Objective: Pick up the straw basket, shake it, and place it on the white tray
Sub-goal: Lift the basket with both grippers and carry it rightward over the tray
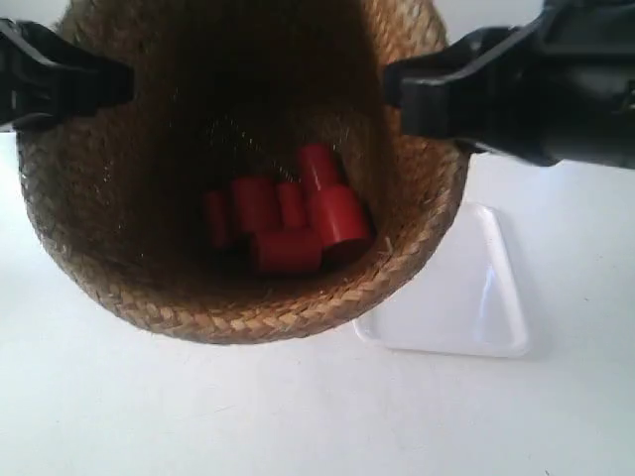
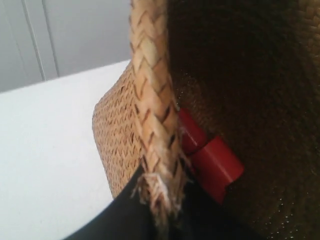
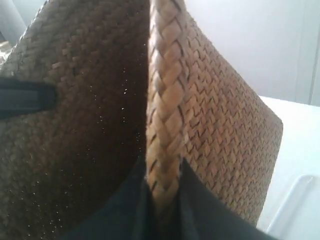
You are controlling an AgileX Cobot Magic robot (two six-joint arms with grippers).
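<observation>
Basket: straw basket (image 1: 238, 312) fills the exterior view, gripped between both claws. Its mouth is tipped toward the camera, with the thick braided rim foremost and a dark inside.
Contents: red cylinders (image 1: 288, 218) are heaped against the lower inner wall, at about 6 o'clock within the mouth. In the left wrist view one lies just beside the rim.
Left claw: left claw (image 2: 162, 220) is narrow, its black fingers pinched on the braided rim, one on the inner wall and one on the outer.
Right claw: right claw (image 3: 162, 207) is narrow in the same way, clamped across the rim braid.
Arms: the arm at the exterior view's left (image 1: 60, 74) meets the rim at 9 o'clock. The arm at the exterior view's right (image 1: 516, 89) meets it at about 2 o'clock.
Tray: white tray (image 1: 476, 297) lies flat at 4 o'clock from the basket, one corner hidden behind the rim. The basket is not set on it.
Surface: white surface (image 1: 298, 416) spreads beneath everything.
</observation>
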